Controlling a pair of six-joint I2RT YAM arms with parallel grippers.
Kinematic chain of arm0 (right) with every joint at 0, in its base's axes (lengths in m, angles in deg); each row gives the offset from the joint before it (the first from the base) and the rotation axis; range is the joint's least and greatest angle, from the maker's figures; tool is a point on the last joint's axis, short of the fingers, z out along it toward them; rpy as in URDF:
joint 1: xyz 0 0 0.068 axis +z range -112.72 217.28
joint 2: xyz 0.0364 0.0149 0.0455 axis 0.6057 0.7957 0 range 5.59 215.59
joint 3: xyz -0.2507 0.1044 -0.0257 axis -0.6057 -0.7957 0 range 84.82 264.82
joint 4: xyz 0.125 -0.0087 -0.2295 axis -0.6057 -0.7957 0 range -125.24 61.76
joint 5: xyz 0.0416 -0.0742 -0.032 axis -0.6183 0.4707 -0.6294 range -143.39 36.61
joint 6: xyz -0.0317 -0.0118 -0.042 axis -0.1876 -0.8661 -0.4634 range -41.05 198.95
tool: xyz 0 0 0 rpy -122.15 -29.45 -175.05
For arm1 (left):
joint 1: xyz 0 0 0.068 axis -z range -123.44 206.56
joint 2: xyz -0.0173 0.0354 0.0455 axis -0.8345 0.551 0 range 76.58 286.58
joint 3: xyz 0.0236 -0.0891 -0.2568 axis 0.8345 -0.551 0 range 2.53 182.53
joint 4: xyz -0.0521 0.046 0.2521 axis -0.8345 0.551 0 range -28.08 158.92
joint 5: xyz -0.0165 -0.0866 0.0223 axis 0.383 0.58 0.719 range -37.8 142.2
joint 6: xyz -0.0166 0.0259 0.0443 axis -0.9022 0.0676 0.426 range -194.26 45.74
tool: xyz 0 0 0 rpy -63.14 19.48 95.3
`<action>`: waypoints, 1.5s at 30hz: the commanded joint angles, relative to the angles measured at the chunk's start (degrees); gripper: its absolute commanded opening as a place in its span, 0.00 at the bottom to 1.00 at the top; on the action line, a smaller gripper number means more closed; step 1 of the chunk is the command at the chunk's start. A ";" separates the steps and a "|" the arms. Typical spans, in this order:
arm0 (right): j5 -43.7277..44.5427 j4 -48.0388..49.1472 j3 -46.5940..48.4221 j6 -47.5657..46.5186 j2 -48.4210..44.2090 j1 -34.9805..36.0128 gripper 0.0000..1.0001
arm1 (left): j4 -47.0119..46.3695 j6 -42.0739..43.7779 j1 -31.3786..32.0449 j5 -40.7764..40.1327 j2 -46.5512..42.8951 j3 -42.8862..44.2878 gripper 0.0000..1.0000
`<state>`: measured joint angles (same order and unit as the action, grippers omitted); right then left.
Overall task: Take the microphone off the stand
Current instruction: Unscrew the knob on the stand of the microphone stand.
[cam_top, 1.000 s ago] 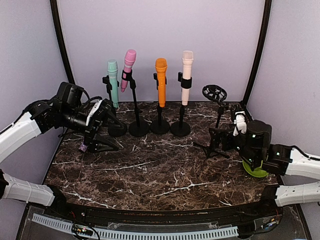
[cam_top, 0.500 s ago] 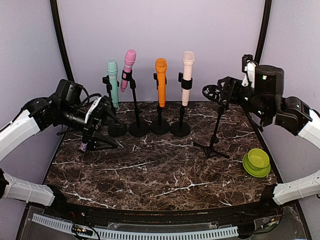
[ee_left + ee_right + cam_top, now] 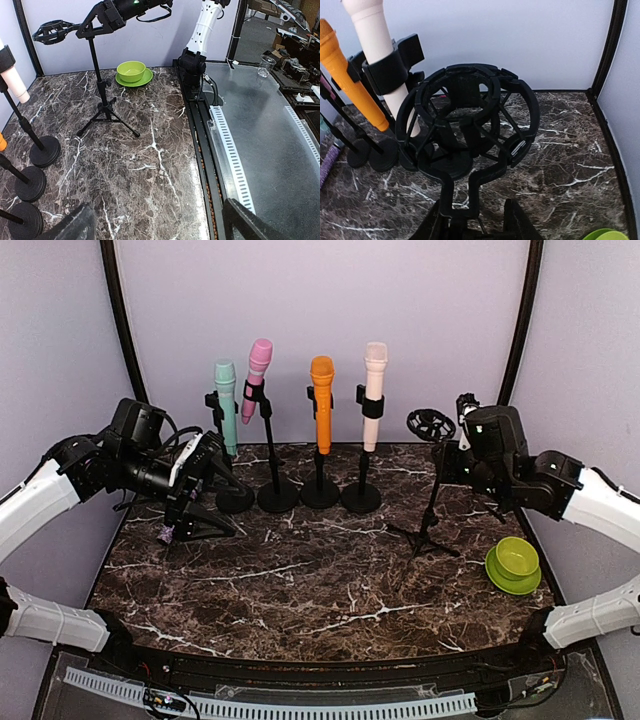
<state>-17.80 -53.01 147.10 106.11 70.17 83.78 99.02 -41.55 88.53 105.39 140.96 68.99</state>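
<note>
Several microphones stand clipped in round-based stands along the back: teal (image 3: 225, 400), pink (image 3: 257, 375), orange (image 3: 322, 400) and cream (image 3: 374, 390). A black tripod stand (image 3: 432, 510) to their right carries an empty ring-shaped shock mount (image 3: 430, 425). My right gripper (image 3: 447, 458) sits just under that mount. In the right wrist view the mount's stem (image 3: 461, 210) lies between the fingers of the gripper (image 3: 472, 225), against the left one, with a gap to the right one. My left gripper (image 3: 228, 505) is wide open near the teal microphone's stand base, holding nothing (image 3: 160, 230).
A green bowl on a green plate (image 3: 513, 562) sits at the right front. A purple object (image 3: 165, 533) lies on the marble under my left gripper, mostly hidden. Black stand bases (image 3: 44, 150) line the back. A metal rail (image 3: 227, 145) runs along the table's near edge.
My right arm rose from beside the green bowl, swung high, then came down to the shock mount's stem, its jaws narrowing. The left arm has hardly moved.
</note>
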 commanded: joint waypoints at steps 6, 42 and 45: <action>-6.34 0.38 -6.39 0.36 -1.43 -0.31 0.19 | 0.40 -0.99 -0.33 1.66 -0.57 0.62 0.89; -9.40 -4.71 -15.91 8.23 2.36 3.51 0.10 | 0.84 -0.42 -0.34 2.46 -0.79 0.45 0.85; -8.68 -5.22 -14.44 8.34 3.22 3.58 0.44 | 1.20 -0.50 -0.39 1.98 -0.83 0.73 0.85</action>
<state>-18.52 -37.75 136.63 109.76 67.68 85.92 98.92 -42.34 88.53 106.79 140.98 68.99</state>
